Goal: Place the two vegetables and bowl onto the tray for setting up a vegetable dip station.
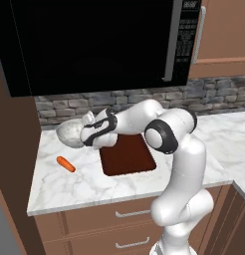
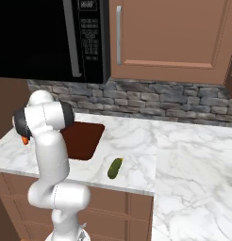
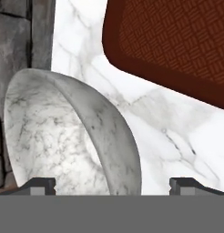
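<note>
A white marble counter [image 1: 94, 184] runs under a black microwave [image 1: 89, 45], backed by a grey stone splashback [image 2: 184, 101]; the arm bends low over its back left part.

Taking the tray [image 1: 132, 162] as the landmark: it lies flat and bare in the middle of the counter, its long sides running front to back.

The bowl [image 1: 69, 133] stands just beyond the tray's far left corner, against the splashback, apart from the tray. In the hand view the bowl's near wall and rim [image 3: 109, 136] rise between the two fingertips, so the bowl lies straight ahead of the gripper [image 3: 113, 184], and very close. Being round, it has no long axis; its mouth faces up, as far as one can judge.

The gripper's jaws stand spread wide, holding nothing, one fingertip to each side of the rim.

The cucumber [image 2: 115, 168] lies to the tray's right, near the counter's front edge, its long axis pointing roughly front to back.

The carrot [image 1: 65, 164] lies to the tray's left, well apart from it, slanting toward the front right.

Nothing is on the tray yet; the bowl looks to be the first pick.
</note>
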